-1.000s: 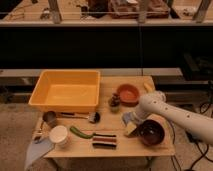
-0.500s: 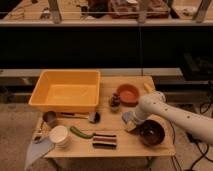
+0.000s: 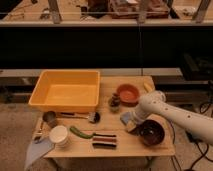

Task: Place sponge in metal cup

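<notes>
The gripper [image 3: 131, 124] is low over the right half of the worktop [image 3: 127, 149], at the end of the white arm [image 3: 172, 114] that reaches in from the right. Whether it is open or closed cannot be told. It sits at the sponge [image 3: 125, 118], which lies between the orange bowl [image 3: 128, 93] behind and the dark maroon bowl [image 3: 150, 133] just to its right.

The metal cup [image 3: 49, 118] stands well apart near the worktop's left edge, in front of the yellow bin [image 3: 66, 90], with the white cup [image 3: 59, 135] just in front of it. Between sponge and cup lie a dark-headed utensil [image 3: 84, 116], a green object [image 3: 80, 132] and a striped block [image 3: 104, 140] near the front edge. A pale cloth [image 3: 36, 150] hangs over the front left corner.
</notes>
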You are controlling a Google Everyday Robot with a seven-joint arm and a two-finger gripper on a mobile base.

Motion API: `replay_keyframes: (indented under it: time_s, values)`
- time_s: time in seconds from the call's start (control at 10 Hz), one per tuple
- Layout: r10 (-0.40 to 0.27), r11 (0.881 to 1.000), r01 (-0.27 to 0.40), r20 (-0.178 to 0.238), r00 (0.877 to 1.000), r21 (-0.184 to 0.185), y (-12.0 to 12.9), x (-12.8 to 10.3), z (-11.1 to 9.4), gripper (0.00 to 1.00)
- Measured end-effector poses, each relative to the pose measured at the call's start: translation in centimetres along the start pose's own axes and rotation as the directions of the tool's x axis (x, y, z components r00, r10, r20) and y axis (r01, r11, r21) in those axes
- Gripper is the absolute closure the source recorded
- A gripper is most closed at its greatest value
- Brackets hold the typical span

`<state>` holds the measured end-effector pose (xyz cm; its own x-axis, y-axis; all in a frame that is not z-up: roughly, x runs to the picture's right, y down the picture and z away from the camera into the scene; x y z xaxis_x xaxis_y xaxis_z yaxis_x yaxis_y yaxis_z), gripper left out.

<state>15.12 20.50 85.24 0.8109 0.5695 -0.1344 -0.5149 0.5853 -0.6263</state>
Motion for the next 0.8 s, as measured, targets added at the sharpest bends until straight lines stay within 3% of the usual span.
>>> replay_keyframes:
  time_s: [0.3,0.6,0.8]
  values:
    - [-0.009,1.0,0.009,0.004,1.0,0.002,0.2,-0.1,-0.2,1.0]
    - [-0.079,0.996,0.076,0.071,0.994,0.036,1.0,-0.6,-2.5,1.0]
    - [-0.083,0.996,0.081,0.073,0.994,0.035,1.0,-0.8,-2.5,1.0]
